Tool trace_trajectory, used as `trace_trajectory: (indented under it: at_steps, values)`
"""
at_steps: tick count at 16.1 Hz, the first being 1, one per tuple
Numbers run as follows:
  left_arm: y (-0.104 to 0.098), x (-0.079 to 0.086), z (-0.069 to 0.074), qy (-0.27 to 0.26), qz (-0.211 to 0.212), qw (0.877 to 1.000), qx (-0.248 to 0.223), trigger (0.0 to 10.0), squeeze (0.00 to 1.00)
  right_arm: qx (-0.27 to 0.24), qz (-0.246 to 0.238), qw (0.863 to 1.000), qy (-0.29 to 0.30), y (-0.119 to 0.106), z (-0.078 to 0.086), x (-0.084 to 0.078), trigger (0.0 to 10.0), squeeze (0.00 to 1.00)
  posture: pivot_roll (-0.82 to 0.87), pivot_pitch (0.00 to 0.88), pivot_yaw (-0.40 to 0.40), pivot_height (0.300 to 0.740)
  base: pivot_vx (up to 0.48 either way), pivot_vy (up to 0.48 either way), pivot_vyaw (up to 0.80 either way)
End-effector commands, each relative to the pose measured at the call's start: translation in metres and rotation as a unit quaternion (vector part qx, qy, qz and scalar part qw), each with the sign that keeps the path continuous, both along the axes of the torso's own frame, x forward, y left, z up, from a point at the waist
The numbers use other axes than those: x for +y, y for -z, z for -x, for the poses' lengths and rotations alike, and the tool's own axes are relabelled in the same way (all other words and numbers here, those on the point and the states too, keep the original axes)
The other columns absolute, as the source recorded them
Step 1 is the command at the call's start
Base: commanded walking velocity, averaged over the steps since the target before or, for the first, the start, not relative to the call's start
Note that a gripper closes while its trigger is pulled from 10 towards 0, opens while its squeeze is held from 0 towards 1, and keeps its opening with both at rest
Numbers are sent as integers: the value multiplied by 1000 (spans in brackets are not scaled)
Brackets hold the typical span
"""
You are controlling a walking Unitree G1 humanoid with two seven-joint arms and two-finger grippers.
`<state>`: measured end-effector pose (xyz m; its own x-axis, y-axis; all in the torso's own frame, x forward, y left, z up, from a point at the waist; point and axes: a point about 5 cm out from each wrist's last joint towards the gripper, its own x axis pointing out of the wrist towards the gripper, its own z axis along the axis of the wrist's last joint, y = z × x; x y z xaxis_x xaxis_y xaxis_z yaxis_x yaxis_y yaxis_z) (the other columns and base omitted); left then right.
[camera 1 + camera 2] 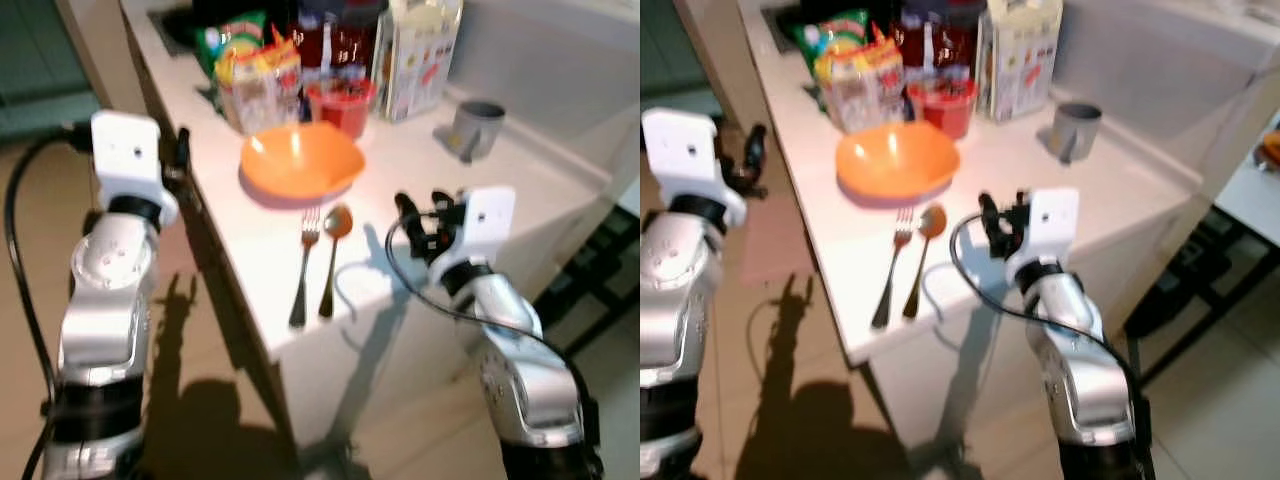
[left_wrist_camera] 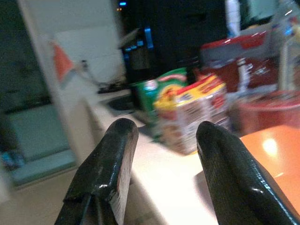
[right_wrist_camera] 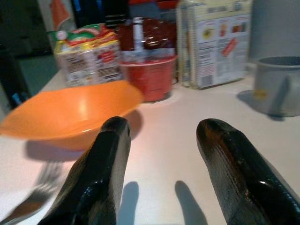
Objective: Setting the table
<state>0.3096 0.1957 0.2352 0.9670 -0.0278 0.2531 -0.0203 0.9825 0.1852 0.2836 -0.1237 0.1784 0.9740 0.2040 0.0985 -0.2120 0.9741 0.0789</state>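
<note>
While the right gripper (image 1: 420, 215) hovers open and empty over the bench's (image 1: 540, 175) front edge, fork (image 1: 304, 262) and spoon (image 1: 333, 255) lie just left; left gripper (image 2: 161, 159) open, empty.

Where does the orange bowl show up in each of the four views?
Left eye view: orange bowl upper centre, above the fork.
Right eye view: upper left of centre.
Left wrist view: orange edge at right.
Right wrist view: left half.
Shared landmark: red tub behind the bowl.
</note>
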Motion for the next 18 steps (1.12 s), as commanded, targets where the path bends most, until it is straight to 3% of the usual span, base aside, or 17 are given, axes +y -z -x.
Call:
trace_trajectory:
  at_steps: [1, 4, 8, 10, 12, 15, 17, 18]
  values:
    - [-6, -10, 0, 46, 37, 998, -5, 10000, 1000, -9, -3, 1000, 11, -4, 0, -7, 10000, 0, -17, 0, 16, 740, 0, 0, 0]
    - [-9, -12, -8, 87, 114, 989, 22, 10000, 1000, -9, -5, 1000, 11, -3, 1, -7, 10000, 0, -19, 0, 18, 740, 0, 0, 0]
    - [-3, -18, -28, 153, 156, 970, 106, 10000, 1000, -9, -10, 1000, 3, -4, 2, -7, 10000, 0, -22, 0, 20, 740, 0, 0, 0]
    - [2, -12, -42, 154, 175, 962, 143, 10000, 1000, 6, -31, 996, -80, -5, 6, 3, 10000, 0, -27, 0, 23, 740, 0, 0, 0]
    - [2, -13, -55, 177, 192, 951, 166, 10000, 1000, 24, -9, 985, -169, -6, 14, 12, 10000, 0, -27, 0, 18, 740, 0, 0, 0]
    - [3, -14, -75, 177, 198, 944, 195, 10000, 1000, 40, 30, 970, -239, -11, 21, 12, 10000, 0, -29, 0, 14, 740, 0, 0, 0]
    - [9, -17, -83, 202, 213, 928, 228, 10000, 0, 58, 63, 960, -267, -15, 25, 4, 10000, 0, -44, 0, 22, 740, 0, 0, 0]
    - [10, -18, -85, 207, 219, 924, 235, 10000, 0, 63, 71, 958, -272, -15, 26, 1, 10000, 0, -44, 0, 22, 740, 0, 0, 0]
